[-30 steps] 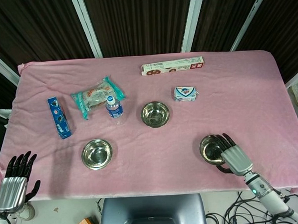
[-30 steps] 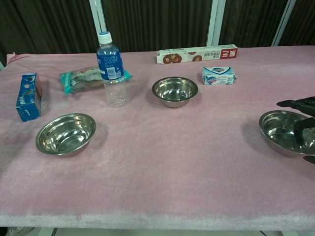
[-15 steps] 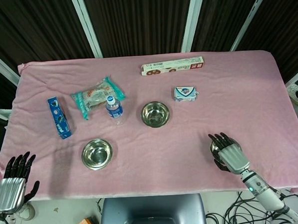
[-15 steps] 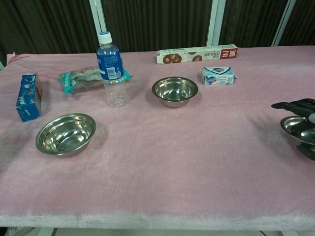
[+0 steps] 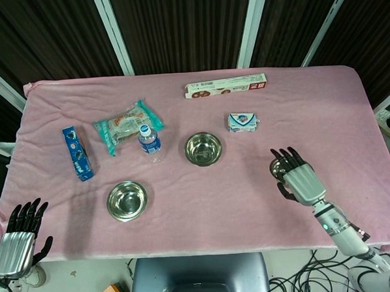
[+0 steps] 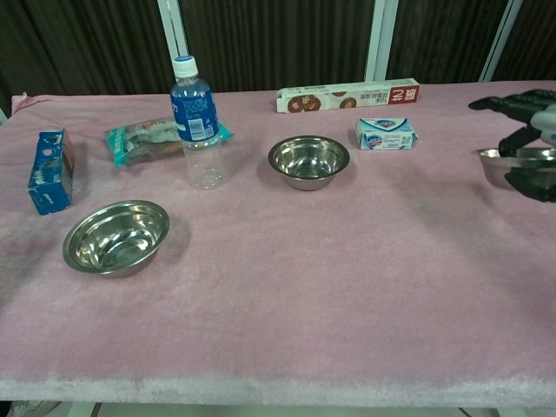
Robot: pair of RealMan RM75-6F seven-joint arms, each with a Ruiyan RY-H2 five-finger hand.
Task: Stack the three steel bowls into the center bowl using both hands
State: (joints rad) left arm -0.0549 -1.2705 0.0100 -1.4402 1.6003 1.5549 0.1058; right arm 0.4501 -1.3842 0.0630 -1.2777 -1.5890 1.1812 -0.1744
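Observation:
The center steel bowl (image 5: 203, 149) (image 6: 308, 161) stands upright on the pink cloth. A second steel bowl (image 5: 126, 200) (image 6: 115, 235) rests at the front left. My right hand (image 5: 296, 178) (image 6: 532, 113) holds the third steel bowl (image 6: 508, 162) in the air at the right, fingers over its rim and thumb under it. In the head view the hand covers that bowl almost fully. My left hand (image 5: 17, 241) hangs off the table's front left corner with fingers apart and nothing in it; the chest view does not show it.
A water bottle (image 5: 149, 140) (image 6: 195, 122) stands just left of the center bowl. A soap packet (image 5: 243, 122) (image 6: 385, 133) lies to that bowl's right. Further off are a snack packet (image 5: 125, 127), a blue box (image 5: 77, 153) and a long carton (image 5: 225, 87).
My right hand closed on the right bowl and lifted it off the cloth, carrying it up and away from the front edge. The left hand stayed put.

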